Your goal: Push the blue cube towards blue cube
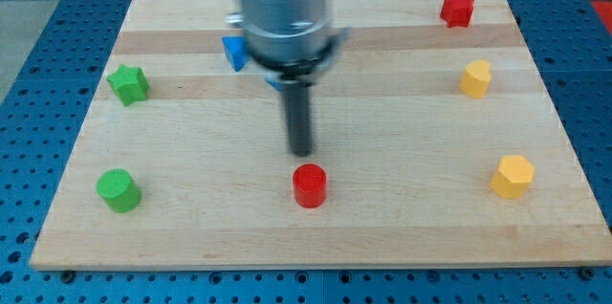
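With no pincer fitted, nothing is held: my tip (pixel 300 151) rests just behind the red cylinder (pixel 309 185), well in front of the blue cube (pixel 234 53), so I judge it best to circle behind that block and push slowly along the bench (pixel 402 228)

Pale wooden desk (pixel 402 218) with lengthwise plank grain, slightly darker bands near the view's top. It rests on a blue surface (pixel 38 17) with a regular grid of small dark holes, visible on all four sides. Lighting even and diffuse; soft shadows only. No walls or windows in frame.
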